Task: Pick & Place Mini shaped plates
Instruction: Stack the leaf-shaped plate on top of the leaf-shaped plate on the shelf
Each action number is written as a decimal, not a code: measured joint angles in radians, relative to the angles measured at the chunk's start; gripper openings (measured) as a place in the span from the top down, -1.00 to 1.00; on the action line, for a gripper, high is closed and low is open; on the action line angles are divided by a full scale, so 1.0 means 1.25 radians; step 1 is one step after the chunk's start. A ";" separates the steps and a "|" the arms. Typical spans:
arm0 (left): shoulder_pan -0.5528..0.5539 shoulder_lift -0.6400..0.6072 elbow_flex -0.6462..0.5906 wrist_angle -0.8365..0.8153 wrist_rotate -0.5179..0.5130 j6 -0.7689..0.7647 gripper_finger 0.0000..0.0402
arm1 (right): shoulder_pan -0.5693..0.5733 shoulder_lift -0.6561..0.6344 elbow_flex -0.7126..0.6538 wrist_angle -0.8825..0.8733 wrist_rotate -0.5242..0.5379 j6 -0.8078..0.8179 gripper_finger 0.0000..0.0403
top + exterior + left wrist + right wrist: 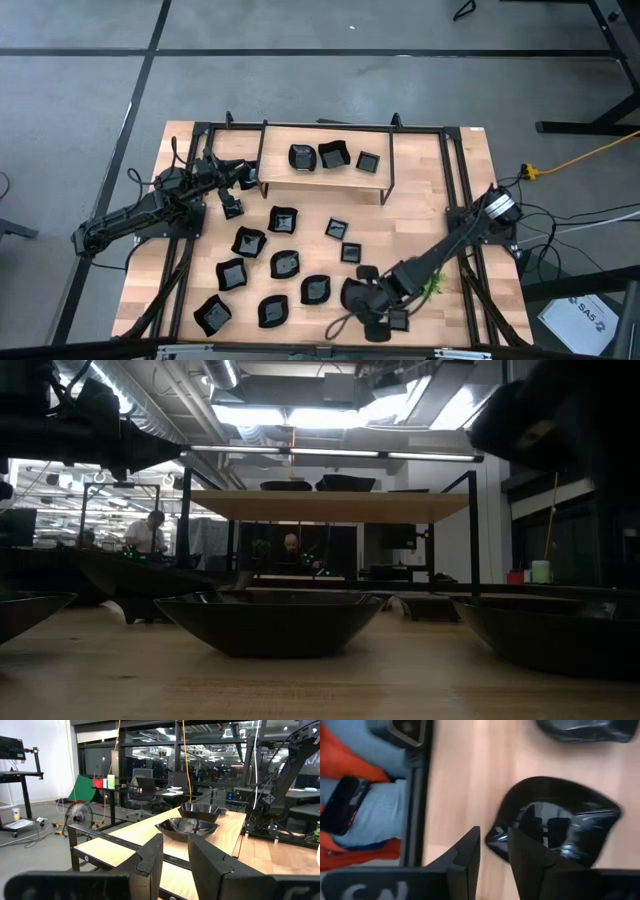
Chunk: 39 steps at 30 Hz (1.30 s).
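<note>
Several glossy black mini plates (285,263) lie spread over the wooden table, each resting on its underside. Three more (332,156) sit on the raised shelf (320,180) at the far side. My right gripper (366,302) is at the near right, part open above a wavy-edged plate (560,827). My left gripper (175,842) hovers at shelf height by the shelf's left end and points along it. Its fingers stand a narrow gap apart and hold nothing. Two shelf plates (192,826) lie ahead of it. My right gripper hovers over the wavy-edged plate by its rim (493,838) at one edge. One finger (532,862) is over the dish's hollow and the other (465,857) is outside it. The fingers come from above, slanting down. The plate rests on the table.
A small green plant (432,288) stands just right of my right gripper. A black metal frame (455,200) runs along the table's sides. A person's legs (365,805) show past the near table edge. Small square plates (351,252) lie mid-table.
</note>
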 joint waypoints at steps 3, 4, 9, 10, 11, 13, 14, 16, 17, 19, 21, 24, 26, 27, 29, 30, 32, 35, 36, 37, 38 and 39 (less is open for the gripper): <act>0.000 0.000 0.000 0.000 0.000 0.000 0.57 | 0.011 0.000 -0.004 0.002 0.004 -0.067 0.51; 0.000 0.000 0.000 0.000 0.000 0.000 0.57 | 0.015 0.000 -0.004 0.001 0.010 -0.106 0.51; 0.000 0.000 0.000 0.000 0.000 0.000 0.57 | 0.028 0.000 -0.004 -0.014 0.027 -0.326 0.51; 0.000 0.000 0.000 0.000 0.000 0.000 0.57 | 0.031 0.000 -0.004 -0.017 0.027 -0.378 0.51; 0.000 0.000 0.000 0.000 0.000 0.000 0.57 | 0.033 0.000 -0.004 -0.022 0.027 -0.431 0.51; 0.000 0.000 0.000 0.000 0.000 0.000 0.57 | 0.037 0.000 -0.004 -0.044 0.027 -0.520 0.51; 0.000 0.000 0.000 0.000 0.000 0.000 0.57 | 0.039 0.000 -0.004 -0.051 0.027 -0.554 0.51; 0.000 0.000 0.000 0.000 0.000 0.000 0.57 | 0.039 0.000 -0.004 -0.059 0.027 -0.599 0.51; 0.000 0.000 0.000 0.000 0.000 0.000 0.57 | 0.039 0.000 -0.004 -0.062 0.027 -0.612 0.51; 0.000 0.000 0.000 0.000 0.000 0.000 0.57 | 0.039 0.000 -0.004 -0.067 0.028 -0.627 0.51; 0.000 0.000 0.000 0.000 0.000 0.000 0.57 | 0.039 0.005 -0.004 -0.070 0.028 -0.633 0.51; 0.000 0.000 0.000 0.000 0.000 0.000 0.57 | 0.039 0.024 -0.004 -0.075 0.038 -0.671 0.51; 0.000 0.000 0.000 0.000 0.000 0.000 0.57 | 0.040 0.037 -0.004 -0.074 0.059 -0.692 0.51; 0.000 0.000 0.000 0.000 0.000 0.000 0.57 | 0.040 0.042 -0.004 -0.074 0.066 -0.693 0.51; 0.000 0.000 0.000 0.000 0.000 0.000 0.57 | 0.040 0.049 -0.004 -0.072 0.070 -0.692 0.51; 0.000 0.000 0.000 0.000 0.000 0.000 0.57 | 0.040 0.053 -0.004 -0.073 0.070 -0.693 0.51; 0.000 0.000 0.000 0.000 0.000 0.000 0.57 | 0.040 0.060 -0.004 -0.073 0.070 -0.693 0.51; 0.000 0.000 0.000 0.000 0.000 0.000 0.57 | 0.040 0.066 -0.004 -0.075 0.070 -0.694 0.51; 0.000 0.000 0.000 0.000 0.000 0.000 0.57 | 0.040 0.068 -0.004 -0.076 0.070 -0.699 0.51; 0.000 0.000 0.000 0.000 0.000 0.000 0.57 | 0.040 0.071 -0.004 -0.075 0.070 -0.711 0.51; 0.000 0.000 0.000 0.000 0.000 0.000 0.57 | 0.040 0.073 -0.004 -0.076 0.070 -0.720 0.51; 0.000 0.000 0.000 0.000 0.000 0.000 0.57 | 0.040 0.074 -0.004 -0.076 0.070 -0.727 0.51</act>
